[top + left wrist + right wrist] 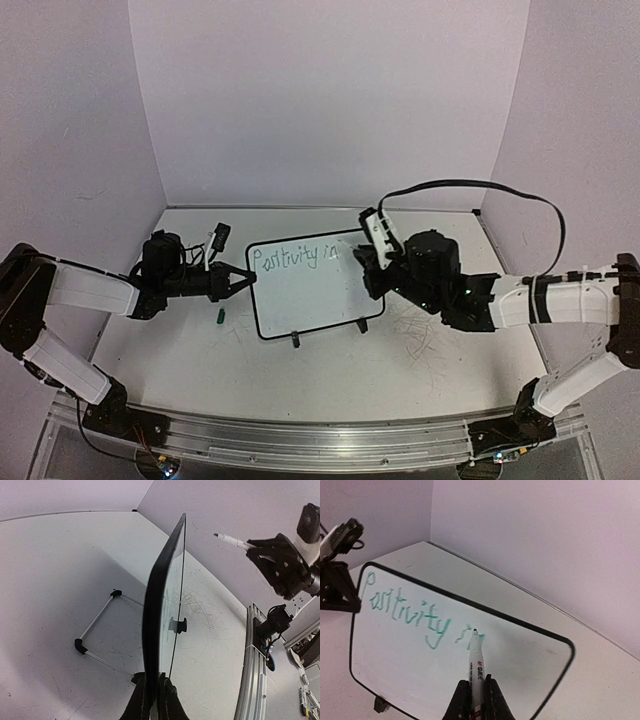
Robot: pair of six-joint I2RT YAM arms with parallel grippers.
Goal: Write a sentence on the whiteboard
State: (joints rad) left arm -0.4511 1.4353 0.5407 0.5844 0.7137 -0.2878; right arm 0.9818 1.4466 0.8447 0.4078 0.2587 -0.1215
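The whiteboard (310, 290) stands tilted mid-table on black feet and a wire stand (100, 625). Green handwriting, the sentence (290, 258), reads "Positivity in" along its top; it also shows in the right wrist view (410, 615). My left gripper (243, 279) is shut on the whiteboard's left edge (155, 645), seen edge-on in the left wrist view. My right gripper (368, 262) is shut on a white marker (476, 667). Its tip (474, 631) is in the air in front of the board.
A small green marker cap (220, 316) lies on the table left of the board. Faint grey scribbles (425, 335) mark the tabletop at the right. White walls close in the back and both sides. A metal rail (310, 440) runs along the near edge.
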